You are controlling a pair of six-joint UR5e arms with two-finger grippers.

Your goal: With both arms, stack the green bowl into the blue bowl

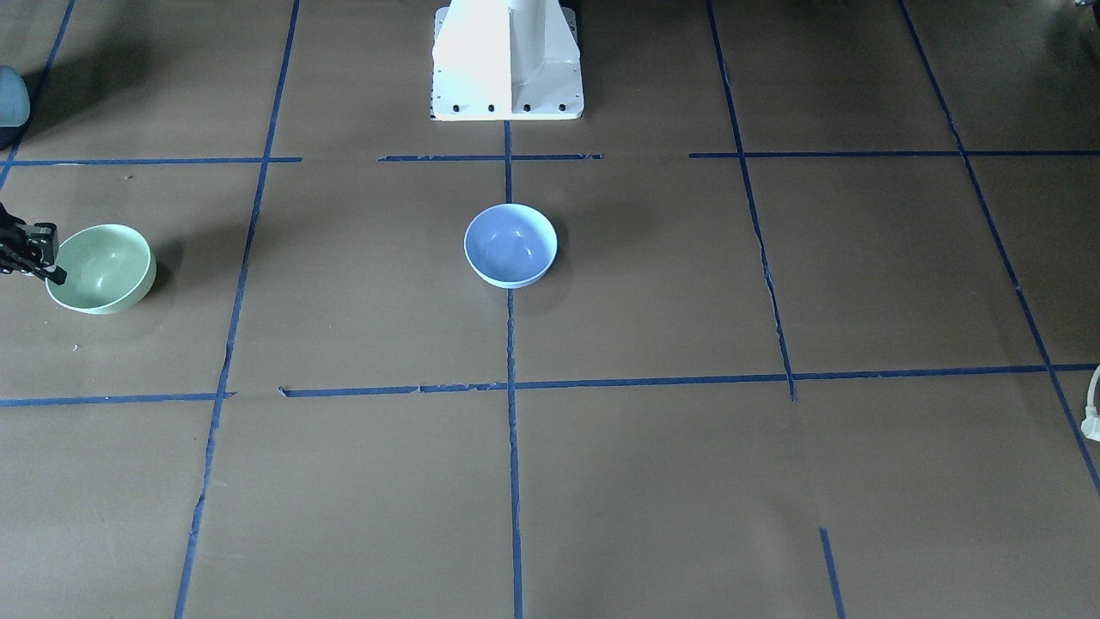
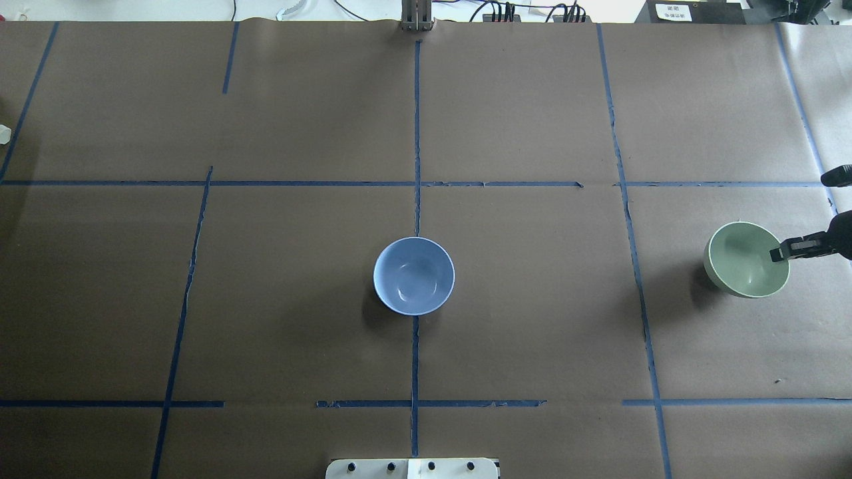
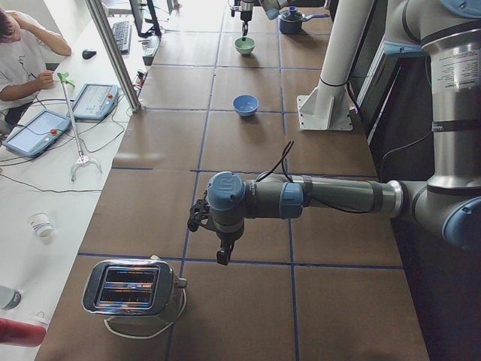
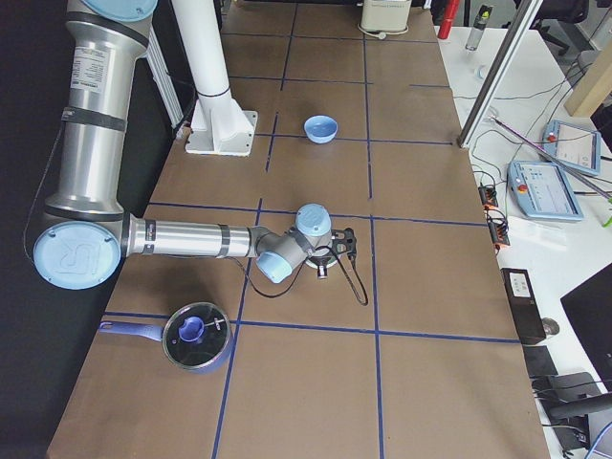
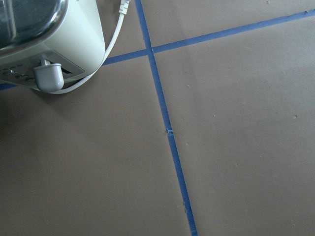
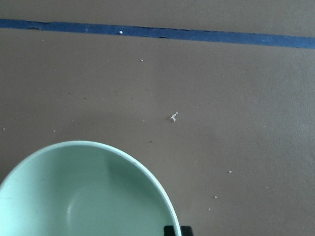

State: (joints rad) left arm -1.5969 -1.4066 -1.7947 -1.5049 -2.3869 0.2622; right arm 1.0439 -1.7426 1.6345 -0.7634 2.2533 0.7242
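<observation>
Two bowls seen on desk (image 2: 532, 319), well apart. Nearest, from robot's left end: toaster (image 3: 131, 289); left hand (image 3: 223, 257) held low over desk near it, pointed down, opening cannot be told. Farther: blue bowl (image 3: 246, 104) set upright on centre tape line (image 2: 416, 133), before white pedestal (image 3: 325, 105), untouched. Farthest: green bowl (image 3: 244, 45) at robot's right side; right hand (image 2: 780, 253) placed at its rim, one finger (image 2: 776, 255) seen over rim, jaws closing on it.
</observation>
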